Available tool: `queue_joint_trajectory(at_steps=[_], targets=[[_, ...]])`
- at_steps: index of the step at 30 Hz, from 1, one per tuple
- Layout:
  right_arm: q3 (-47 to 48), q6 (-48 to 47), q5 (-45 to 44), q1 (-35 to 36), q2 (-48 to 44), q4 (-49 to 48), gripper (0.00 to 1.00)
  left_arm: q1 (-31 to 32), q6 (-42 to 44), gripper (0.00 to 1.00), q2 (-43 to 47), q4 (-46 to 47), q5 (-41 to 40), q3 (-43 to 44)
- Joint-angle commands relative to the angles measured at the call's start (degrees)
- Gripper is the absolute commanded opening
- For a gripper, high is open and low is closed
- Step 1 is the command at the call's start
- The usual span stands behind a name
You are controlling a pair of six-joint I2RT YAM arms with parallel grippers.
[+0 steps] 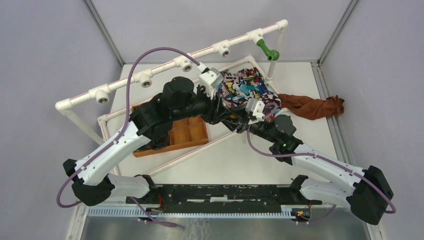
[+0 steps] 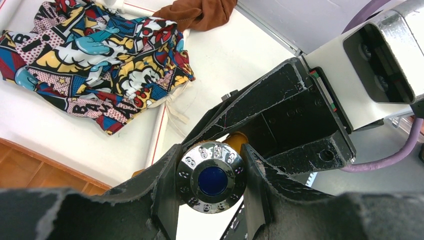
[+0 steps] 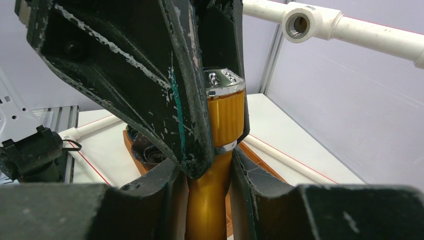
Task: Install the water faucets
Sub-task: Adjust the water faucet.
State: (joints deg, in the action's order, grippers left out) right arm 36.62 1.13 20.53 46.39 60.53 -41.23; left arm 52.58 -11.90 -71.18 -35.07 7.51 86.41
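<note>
The orange-yellow faucet (image 3: 212,195) is held in the air between both grippers, over the table's middle. My right gripper (image 3: 209,186) is shut on its smooth body. My left gripper (image 2: 210,176) is shut on its knob, whose chrome cap with a blue centre (image 2: 212,180) faces the left wrist camera. In the top view the two grippers meet (image 1: 235,109) in front of the printed cloth and hide this faucet. The green faucet (image 1: 269,51) sits in the far-right T-fitting of the white pipe rail, spout down.
The white pipe rail (image 1: 165,67) runs along the back with several open T-fittings; one shows in the right wrist view (image 3: 299,23). An orange compartment tray (image 1: 192,135) lies under the left arm. A comic-print cloth (image 1: 247,87) and a brown cloth (image 1: 312,106) lie at the back right.
</note>
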Motion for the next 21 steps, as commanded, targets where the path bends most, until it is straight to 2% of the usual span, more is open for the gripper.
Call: queue_joint_trajectory(at_steps=[1, 4, 5, 6, 10, 13, 14, 15, 17, 18, 21], targets=[[1.5, 0.7, 0.4, 0.1, 0.3, 0.2, 0.27, -0.1, -0.1, 0.02, 1.6, 1.8, 0.2, 2.1], [1.9, 0.9, 0.5, 0.1, 1.1, 0.4, 0.31, -0.2, 0.0, 0.02, 1.5, 1.6, 0.3, 2.4], [2.1, 0.9, 0.5, 0.1, 1.3, 0.5, 0.29, -0.1, 0.1, 0.02, 1.5, 1.6, 0.3, 2.4], [2.4, 0.9, 0.7, 0.1, 1.6, 0.6, 0.2, -0.1, 0.2, 0.02, 1.5, 1.6, 0.3, 2.4], [5.0, 0.7, 0.5, 0.0, 2.5, 3.4, 0.01, -0.1, 0.5, 0.02, 1.2, 1.0, 0.2, 3.6], [5.5, 0.5, -1.5, 0.1, 2.4, 5.3, 0.0, -0.1, 0.6, 0.02, 1.2, 0.7, -0.1, 4.2], [5.4, 0.6, -2.3, 0.1, 2.1, 5.7, 0.0, -0.2, 0.6, 0.05, 1.1, 0.7, -0.1, 4.5], [5.1, 0.9, -3.0, 0.1, 1.8, 6.0, 0.0, -0.1, 0.6, 0.15, 1.0, 0.6, -0.1, 4.9], [4.2, 0.9, -4.7, 0.1, 0.8, 6.6, 0.0, -0.2, 0.5, 0.51, 0.8, 0.7, -0.4, 5.4], [3.6, 0.9, -6.0, 0.1, 0.2, 7.1, 0.0, -0.2, 0.4, 0.62, 0.6, 0.7, -0.4, 5.9], [2.1, 0.5, -9.4, 0.1, -1.8, 8.8, 0.0, -0.2, 0.4, 0.8, -0.3, 0.0, -0.6, 8.0]])
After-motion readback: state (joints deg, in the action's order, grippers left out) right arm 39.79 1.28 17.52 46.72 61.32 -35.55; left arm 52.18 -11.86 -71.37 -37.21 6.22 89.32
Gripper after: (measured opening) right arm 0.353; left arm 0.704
